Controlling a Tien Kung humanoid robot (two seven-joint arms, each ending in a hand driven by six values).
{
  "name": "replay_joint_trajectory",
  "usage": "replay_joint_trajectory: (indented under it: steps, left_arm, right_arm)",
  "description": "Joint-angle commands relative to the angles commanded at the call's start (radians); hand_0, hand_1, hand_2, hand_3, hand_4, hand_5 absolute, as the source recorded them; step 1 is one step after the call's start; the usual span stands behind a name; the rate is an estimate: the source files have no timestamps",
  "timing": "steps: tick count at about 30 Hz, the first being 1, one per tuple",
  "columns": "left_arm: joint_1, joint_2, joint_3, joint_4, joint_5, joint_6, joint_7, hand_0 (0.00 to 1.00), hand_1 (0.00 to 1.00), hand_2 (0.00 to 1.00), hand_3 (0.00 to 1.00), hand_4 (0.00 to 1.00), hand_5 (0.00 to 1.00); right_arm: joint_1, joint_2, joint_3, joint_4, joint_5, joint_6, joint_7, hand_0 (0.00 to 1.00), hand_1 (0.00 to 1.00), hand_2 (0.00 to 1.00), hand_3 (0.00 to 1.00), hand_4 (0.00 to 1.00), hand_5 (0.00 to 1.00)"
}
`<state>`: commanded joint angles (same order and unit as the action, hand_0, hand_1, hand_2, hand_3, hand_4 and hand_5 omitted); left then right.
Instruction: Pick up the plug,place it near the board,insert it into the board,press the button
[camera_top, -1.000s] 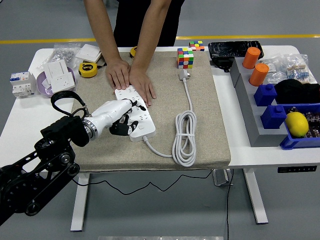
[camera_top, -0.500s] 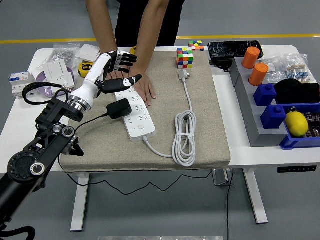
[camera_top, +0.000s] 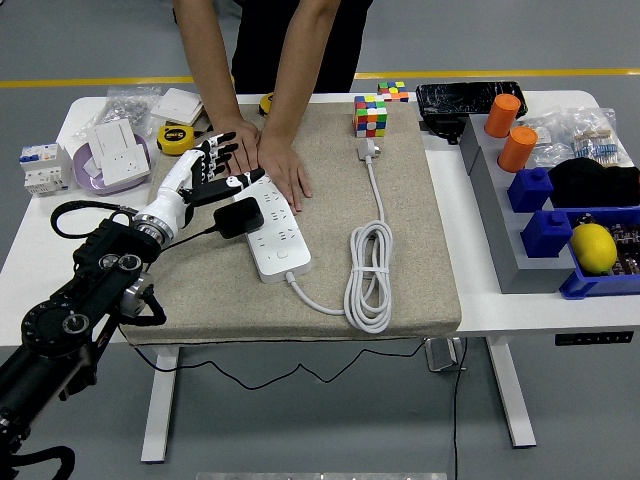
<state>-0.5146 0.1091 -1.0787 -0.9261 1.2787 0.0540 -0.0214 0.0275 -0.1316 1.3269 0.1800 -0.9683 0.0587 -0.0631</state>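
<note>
Burlap mat (camera_top: 420, 250) covers a white table (camera_top: 40, 240) on a grey floor with a yellow line. On the mat a black plug (camera_top: 238, 217) sits in the white board (camera_top: 272, 225), just below the left hand (camera_top: 208, 172), whose fingers spread, holding nothing. A person's hands (camera_top: 262, 160) press the board's far end. No writing is legible.

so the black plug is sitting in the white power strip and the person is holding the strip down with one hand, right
Not one hand: the head view shows both of the person's hands pressing the far end of the white power strip. The black plug does sit in it.
</note>
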Motion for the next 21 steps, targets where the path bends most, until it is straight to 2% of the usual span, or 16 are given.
replay_joint_trajectory:
  steps: [5, 6, 8, 11, 12, 15, 17, 18, 21]
  left_arm:
    - [0.0, 0.009, 0.055, 0.018, 0.163, -0.015, 0.024, 0.956, 0.947, 0.883, 0.872, 0.998, 0.21]
    - [0.001, 0.009, 0.059, 0.017, 0.191, -0.016, 0.028, 0.925, 0.904, 0.84, 0.817, 0.998, 0.22]
    - [0.001, 0.009, 0.067, 0.014, 0.252, -0.014, 0.034, 0.925, 0.904, 0.84, 0.817, 0.998, 0.22]
    - [-0.002, 0.01, 0.08, 0.017, 0.354, 0.022, 0.039, 0.925, 0.904, 0.84, 0.817, 0.998, 0.22]
    - [-0.002, 0.009, 0.081, 0.019, 0.383, 0.028, 0.041, 0.826, 0.852, 0.799, 0.78, 0.998, 0.205]
    - [-0.003, 0.007, 0.084, 0.029, 0.473, 0.056, 0.046, 0.826, 0.852, 0.799, 0.78, 0.998, 0.205]
    - [-0.004, 0.006, 0.084, 0.033, 0.507, 0.064, 0.048, 0.826, 0.852, 0.799, 0.78, 0.998, 0.205]
    - [-0.005, 0.005, 0.082, 0.035, 0.527, 0.071, 0.05, 0.774, 0.794, 0.738, 0.726, 0.998, 0.209]
    - [-0.007, 0.003, 0.079, 0.039, 0.554, 0.085, 0.053, 0.774, 0.794, 0.738, 0.726, 0.998, 0.209]
  right_arm:
    - [-0.001, -0.003, -0.002, 0.0, -0.001, -0.001, -0.001, 0.84, 0.739, 0.72, 0.731, 0.998, 0.734]
    - [-0.002, -0.004, -0.002, 0.0, 0.0, -0.001, -0.001, 0.84, 0.738, 0.72, 0.73, 0.998, 0.733]
    - [-0.002, -0.005, -0.004, 0.0, 0.0, -0.002, -0.001, 0.84, 0.738, 0.72, 0.73, 0.998, 0.733]
    - [-0.003, -0.004, -0.004, 0.0, -0.001, -0.002, -0.003, 0.84, 0.738, 0.72, 0.73, 0.998, 0.733]
    - [-0.003, -0.004, -0.004, 0.0, -0.001, -0.002, -0.003, 0.839, 0.738, 0.72, 0.728, 0.998, 0.731]
    - [-0.003, -0.004, -0.005, 0.0, 0.0, -0.002, -0.003, 0.839, 0.738, 0.72, 0.728, 0.998, 0.731]
    - [-0.003, -0.004, -0.005, 0.0, 0.0, -0.002, -0.003, 0.839, 0.738, 0.72, 0.728, 0.998, 0.731]
    - [-0.003, -0.004, -0.006, 0.0, 0.0, -0.003, -0.003, 0.84, 0.738, 0.72, 0.728, 0.998, 0.73]
    - [-0.002, -0.005, -0.006, 0.0, 0.0, -0.002, -0.003, 0.84, 0.738, 0.72, 0.728, 0.998, 0.73]
